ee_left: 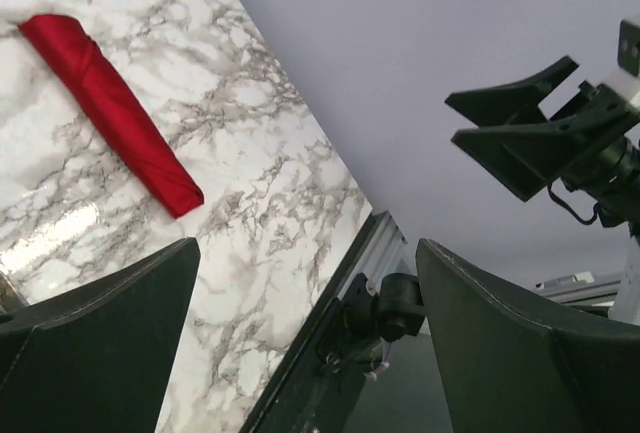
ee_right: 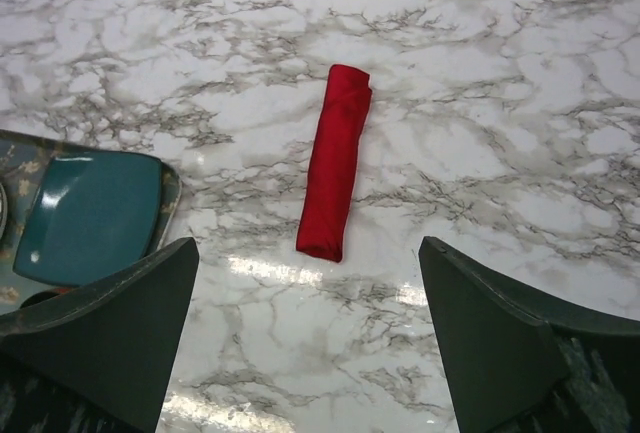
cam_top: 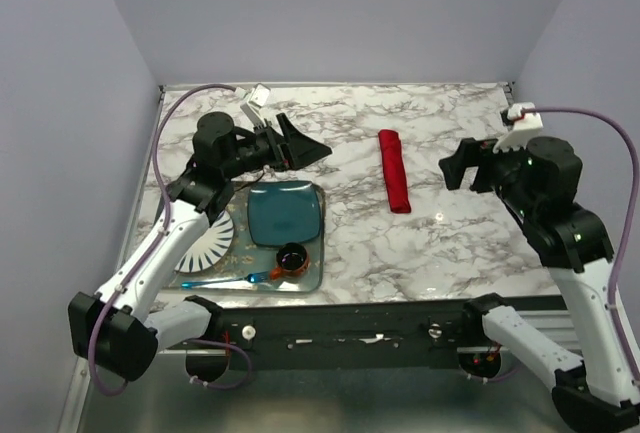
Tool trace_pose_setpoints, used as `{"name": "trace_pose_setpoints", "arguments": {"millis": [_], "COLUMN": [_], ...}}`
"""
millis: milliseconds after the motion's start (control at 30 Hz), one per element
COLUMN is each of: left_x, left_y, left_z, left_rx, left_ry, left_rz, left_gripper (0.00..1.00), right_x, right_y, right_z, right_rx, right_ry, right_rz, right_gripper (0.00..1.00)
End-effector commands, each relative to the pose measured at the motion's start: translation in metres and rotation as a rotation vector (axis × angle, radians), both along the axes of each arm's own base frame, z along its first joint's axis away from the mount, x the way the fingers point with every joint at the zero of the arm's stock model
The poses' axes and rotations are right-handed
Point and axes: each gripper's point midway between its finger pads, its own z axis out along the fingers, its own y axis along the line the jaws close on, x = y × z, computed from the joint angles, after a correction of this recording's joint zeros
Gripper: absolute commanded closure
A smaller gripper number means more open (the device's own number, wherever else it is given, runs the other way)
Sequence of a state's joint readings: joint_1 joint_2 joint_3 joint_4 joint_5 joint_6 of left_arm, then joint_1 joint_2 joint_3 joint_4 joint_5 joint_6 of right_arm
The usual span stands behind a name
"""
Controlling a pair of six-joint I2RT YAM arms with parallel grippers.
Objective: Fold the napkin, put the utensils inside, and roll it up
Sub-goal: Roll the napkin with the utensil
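**Top external.** Napkin (cam_top: 394, 185) rolled into a slim red tube on the marble table (cam_top: 430, 243), right of centre, long axis running away from the arm bases. Lies between left gripper (cam_top: 305, 143) and right gripper (cam_top: 453, 167), touching neither. Both raised off the table, snouts turned toward the roll. Jaw spread hard to judge from this angle. Inside of the roll hidden, so no telling what it wraps. At near left, a tray (cam_top: 312, 278) bearing a teal square plate (cam_top: 285, 213), a white striped plate (cam_top: 212, 241) partly covered by the left arm, a small dark cup (cam_top: 291, 258) and a blue plastic utensil (cam_top: 225, 280).

**Left wrist.** Tilted view. Own fingers (ee_left: 100, 343) dark in both bottom corners, lower parts cut off by the frame, spread wide with nothing between. Napkin at upper left, well apart from them. Right gripper at upper right against the pale wall (ee_left: 400, 33), clipped by the frame edge, jaws apart.

**Right wrist.** Own fingers (ee_right: 110, 333) likewise in the bottom corners, spread wide, holding nothing. Napkin in mid-frame on bare marble, whole length in view, untouched. Teal square plate and tray corner at far left, cut off by the frame edge and the left-hand finger.
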State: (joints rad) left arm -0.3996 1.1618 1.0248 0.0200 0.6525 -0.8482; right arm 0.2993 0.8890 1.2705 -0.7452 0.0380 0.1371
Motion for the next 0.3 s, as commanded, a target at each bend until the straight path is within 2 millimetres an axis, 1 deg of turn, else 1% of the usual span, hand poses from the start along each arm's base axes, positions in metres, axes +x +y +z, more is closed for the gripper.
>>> {"name": "trace_pose_setpoints", "arguments": {"millis": [0, 33, 67, 100, 133, 167, 267], "left_x": [-0.001, -0.001, 0.000, -0.001, -0.002, -0.001, -0.004], "left_y": [0.014, 0.016, 0.016, 0.017, 0.017, 0.018, 0.020], "left_z": [0.018, 0.013, 0.018, 0.020, 0.018, 0.019, 0.025], "left_rx": [0.011, 0.012, -0.005, -0.016, -0.019, -0.023, -0.046], "left_ry": [-0.082, -0.069, -0.093, -0.094, -0.093, -0.096, -0.113], "left_rz": [0.085, 0.102, 0.110, 0.115, 0.117, 0.126, 0.130], "left_gripper": [0.01, 0.01, 0.01, 0.01, 0.01, 0.01, 0.01], "right_x": [-0.024, -0.027, -0.035, -0.035, -0.036, -0.039, -0.042], "right_y": [-0.004, -0.003, -0.004, -0.002, -0.003, 0.000, 0.002], "right_z": [-0.015, -0.014, -0.003, -0.017, -0.015, -0.019, -0.022], "right_rx": [0.064, 0.080, 0.116, 0.113, 0.113, 0.125, 0.126], "right_ry": [-0.038, -0.057, -0.117, -0.105, -0.121, -0.110, -0.106], "right_rz": [-0.007, -0.001, -0.001, 0.010, 0.012, 0.028, 0.045], "right_gripper": [0.00, 0.00, 0.00, 0.00, 0.00, 0.00, 0.00]}}
